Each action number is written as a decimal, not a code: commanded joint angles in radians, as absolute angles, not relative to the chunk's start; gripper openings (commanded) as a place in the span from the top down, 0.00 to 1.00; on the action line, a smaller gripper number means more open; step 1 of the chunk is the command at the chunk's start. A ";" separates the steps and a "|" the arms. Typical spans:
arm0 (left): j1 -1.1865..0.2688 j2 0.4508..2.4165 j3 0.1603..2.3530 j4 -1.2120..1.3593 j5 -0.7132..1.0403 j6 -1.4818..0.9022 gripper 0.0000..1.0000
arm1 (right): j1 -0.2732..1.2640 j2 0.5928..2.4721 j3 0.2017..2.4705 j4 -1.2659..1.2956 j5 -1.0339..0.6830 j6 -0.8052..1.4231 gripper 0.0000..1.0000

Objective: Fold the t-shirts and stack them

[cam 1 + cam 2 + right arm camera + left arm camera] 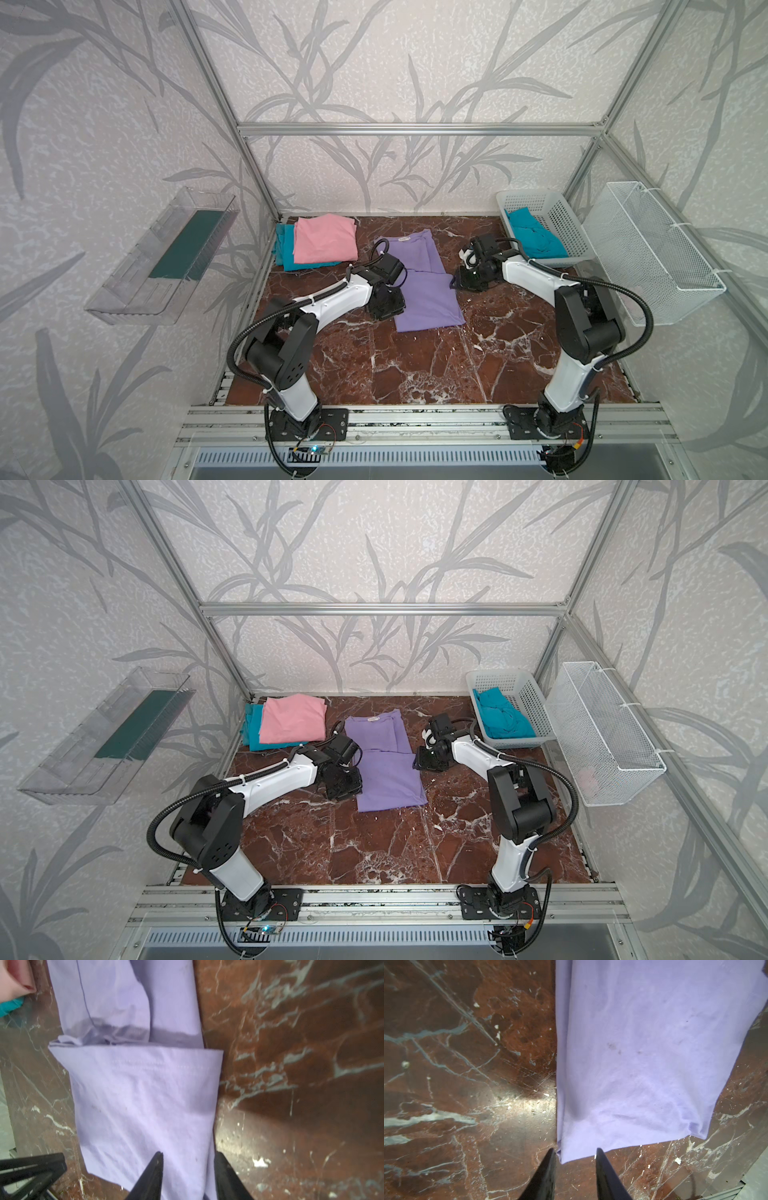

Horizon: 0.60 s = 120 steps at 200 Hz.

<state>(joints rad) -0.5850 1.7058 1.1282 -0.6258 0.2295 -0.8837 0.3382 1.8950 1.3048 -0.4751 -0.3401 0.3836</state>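
a: where's the soft lavender cotton t-shirt (pixel 428 299)?
b: flat on the middle of the red-brown veined marble tabletop (pixel 415 365), a long creased strip with a stitched hem across its middle.
a: the claws?
b: the left claw (pixel 575 1153) stands apart astride its corner. the right claw (pixel 189 1155) stands apart over its side edge.
a: others?
b: a folded pink t-shirt (pixel 324 241) lies on a folded teal t-shirt (pixel 282 253), far left. crumpled teal t-shirts (pixel 536 241) lie in the white perforated plastic basket (pixel 557 208).

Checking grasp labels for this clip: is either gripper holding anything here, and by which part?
Nothing looks held. The left gripper stands open around a corner of the lavender t-shirt; the right gripper stands open astride its side edge.
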 commanded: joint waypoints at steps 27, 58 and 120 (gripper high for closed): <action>-0.606 1.733 1.126 -0.605 0.242 -0.916 0.63 | 0.332 2.070 1.449 -0.522 -0.354 0.367 0.62; -0.625 1.757 1.122 -0.591 0.259 -0.924 0.70 | 0.332 2.102 1.500 -0.507 -0.375 0.376 0.91; -0.614 1.765 1.066 -0.641 0.234 -0.912 0.72 | 0.336 2.054 1.535 -0.445 -0.439 0.329 1.00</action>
<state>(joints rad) -0.6186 1.7676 1.0931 -0.6037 0.2558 -0.9092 0.3347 2.1021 1.5242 -0.4709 -0.4038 0.3595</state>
